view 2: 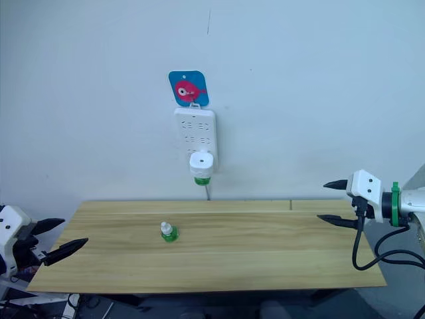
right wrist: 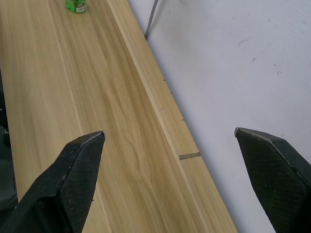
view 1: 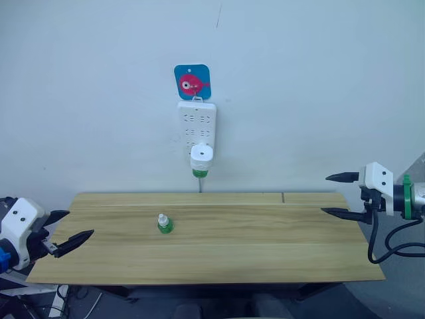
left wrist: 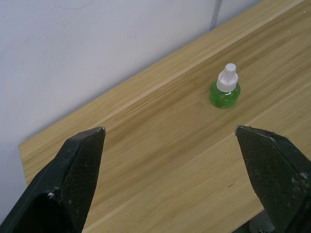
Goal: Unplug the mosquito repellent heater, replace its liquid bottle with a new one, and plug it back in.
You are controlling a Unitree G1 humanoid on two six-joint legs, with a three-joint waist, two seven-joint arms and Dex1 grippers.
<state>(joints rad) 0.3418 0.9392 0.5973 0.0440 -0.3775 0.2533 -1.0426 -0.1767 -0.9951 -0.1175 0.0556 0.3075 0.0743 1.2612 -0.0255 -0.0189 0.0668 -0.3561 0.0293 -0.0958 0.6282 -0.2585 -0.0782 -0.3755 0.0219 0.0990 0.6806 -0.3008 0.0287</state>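
Note:
The white mosquito repellent heater [view 1: 201,157] is plugged into the bottom of a white power strip [view 1: 196,122] on the wall, with a green liquid bottle [view 1: 200,173] hanging under it. A second small green bottle [view 1: 165,224] with a white cap stands upright on the wooden table [view 1: 265,246], left of the middle; the same green bottle [left wrist: 225,88] shows in the left wrist view. My left gripper [view 1: 73,232] is open over the table's left end. My right gripper [view 1: 336,195] is open at the right end. Both are empty and far from the bottles.
A blue card with a pink fish [view 1: 192,82] hangs above the strip. A grey cable [view 1: 200,184] drops from the strip behind the table. The table's back edge meets the white wall. A black cable [view 1: 392,247] loops under my right wrist.

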